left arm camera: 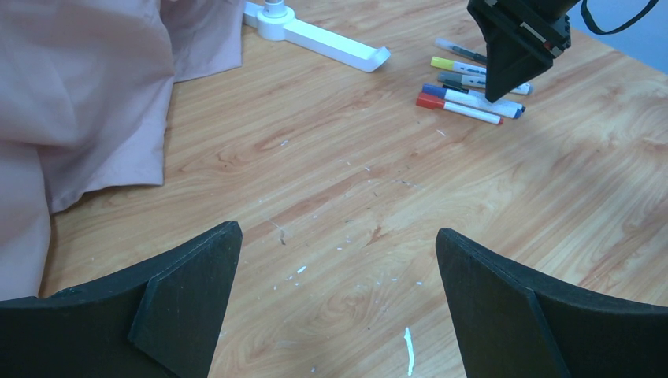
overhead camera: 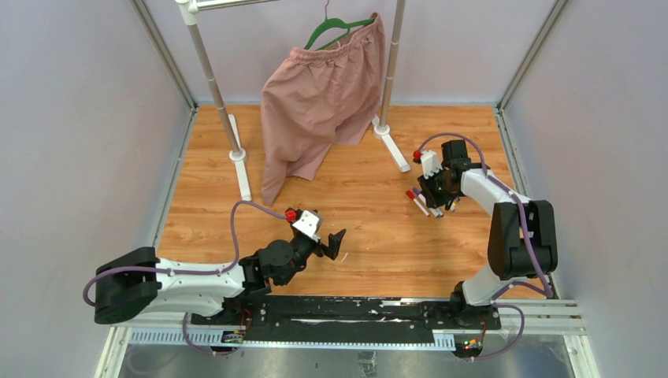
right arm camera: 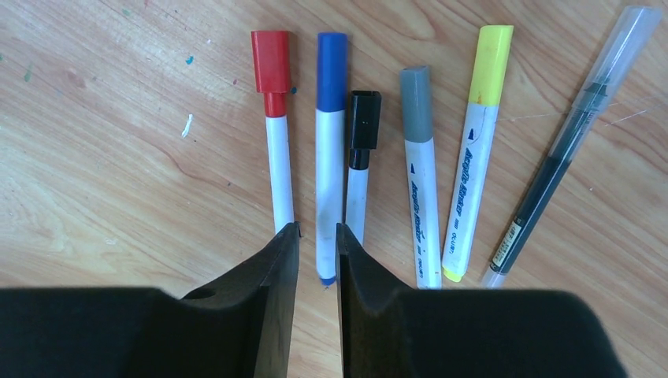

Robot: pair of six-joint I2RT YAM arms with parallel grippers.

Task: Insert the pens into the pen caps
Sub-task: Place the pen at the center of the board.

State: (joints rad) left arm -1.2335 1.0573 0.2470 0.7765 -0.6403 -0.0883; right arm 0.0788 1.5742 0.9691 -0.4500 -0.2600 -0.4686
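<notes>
Releasing is judged in hand: the right tool (right arm camera: 317, 230) is narrowly parted over the capped blue pen (right arm camera: 331, 157), the left tool (left arm camera: 339, 231) wide open; a straight lift is needed.

**A robot test cell in a lab**

This is a robotics lab bay, not a home or a shop. A wood-grain worktop (overhead camera: 370, 252) sits boxed in by plain pale panels (overhead camera: 71, 118) held on bare metal frame posts (overhead camera: 165, 55). Two jointed arms (overhead camera: 504, 236) are bolted to a black mounting rail (overhead camera: 354, 309) well behind both claws, with purple-grey cables (overhead camera: 235, 228) looping openly along them. Unrelated props share the surface. Far beyond the left claw (overhead camera: 339, 241) stands a white clothes rack (overhead camera: 211, 75) with pink shorts (overhead camera: 315, 102) on a green hanger (overhead camera: 335, 30). Directly at the right claw (overhead camera: 439, 191) lies a neat row of marker pens (right arm camera: 420, 197). Just in front of the left claw the worktop is scuffed and flecked with white marks (left arm camera: 408, 350).
</notes>
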